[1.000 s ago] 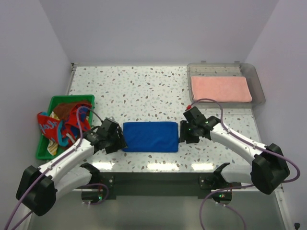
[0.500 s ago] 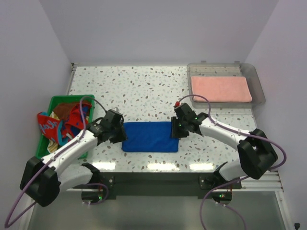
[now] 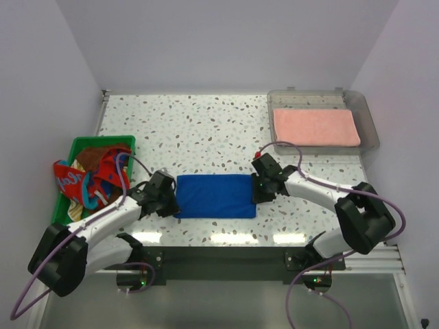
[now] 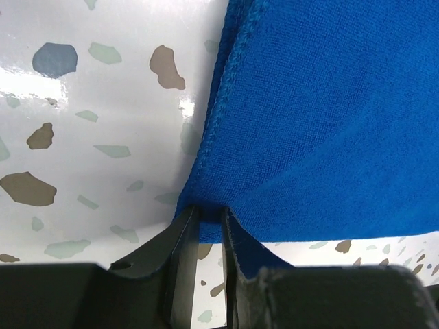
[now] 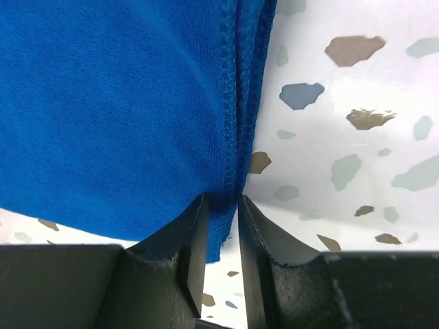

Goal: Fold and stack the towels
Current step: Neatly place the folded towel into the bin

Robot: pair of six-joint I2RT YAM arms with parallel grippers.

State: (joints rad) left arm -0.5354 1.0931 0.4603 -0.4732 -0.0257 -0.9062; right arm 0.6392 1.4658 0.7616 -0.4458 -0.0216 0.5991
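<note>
Nearest me, my left gripper (image 4: 209,218) is part open at the left edge of the blue towel (image 3: 215,195), and my right gripper (image 5: 221,205) is part open at its right edge. The towel lies on the desk (image 3: 206,130), seemingly flat. Farther off, a pink towel (image 3: 315,127) rests in the tray (image 3: 369,130).

Speckled worktop (image 3: 206,130): folded blue towel (image 3: 215,195) flat at near centre; green basket (image 3: 103,142) at left edge; clear tray (image 3: 367,123) at far right corner.
</note>
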